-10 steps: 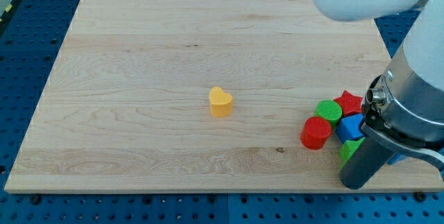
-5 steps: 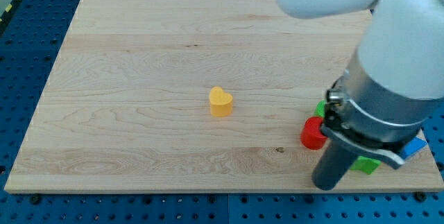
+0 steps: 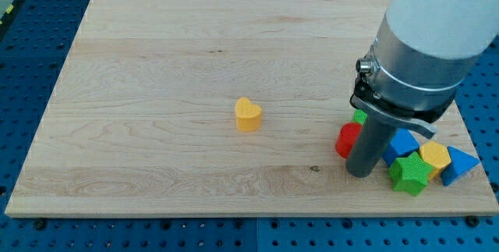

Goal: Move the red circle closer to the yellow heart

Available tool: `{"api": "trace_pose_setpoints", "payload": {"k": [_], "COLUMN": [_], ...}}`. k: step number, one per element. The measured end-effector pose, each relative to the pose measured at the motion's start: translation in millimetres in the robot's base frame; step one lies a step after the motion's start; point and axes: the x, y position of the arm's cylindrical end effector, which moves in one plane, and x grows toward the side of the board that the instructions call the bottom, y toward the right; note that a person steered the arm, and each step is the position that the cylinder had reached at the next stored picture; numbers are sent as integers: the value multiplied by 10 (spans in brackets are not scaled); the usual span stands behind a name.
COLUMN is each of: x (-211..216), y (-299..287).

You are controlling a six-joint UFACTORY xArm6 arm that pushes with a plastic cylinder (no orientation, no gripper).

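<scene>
Near the view's lower right my tip (image 3: 360, 172) rests on the wooden board (image 3: 156, 88), at the bottom of a dark rod that hangs from the arm's big white and grey body; the rod has no jaws to close, and it holds nothing, only standing against the blocks. Just to the view's left of the rod, touching it or all but touching, the red circle (image 3: 346, 140) shows as a partial red shape, the rest of it hidden behind the rod. Above the circle a sliver of a green block (image 3: 359, 117) peeks out beside the arm; its shape cannot be made out. On the view's right of the rod sits a tight cluster: a blue block (image 3: 401, 143) right beside the rod, a green block with a knobbly star-like outline (image 3: 409, 173) below it, a yellow block (image 3: 434, 157) further right, and a blue triangle-like block (image 3: 460, 164) at the far end, near the board's right edge. Whether the cluster's blocks touch each other cannot be told for certain. Well apart, toward the view's left and near the middle of the board, the yellow heart (image 3: 248, 115) stands alone, with bare wood between it and the red circle. No writing shows on any block
</scene>
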Motion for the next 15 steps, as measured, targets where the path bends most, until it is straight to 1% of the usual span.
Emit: {"api": "trace_pose_setpoints", "payload": {"k": [2,5,6,7,8,9,10,11,15], "x": [-56,-393,-398,-398,-389,-406,-418,-453,-860], "y": [0,-54,-66,-275,-340,-320,-65,51,-175]}}
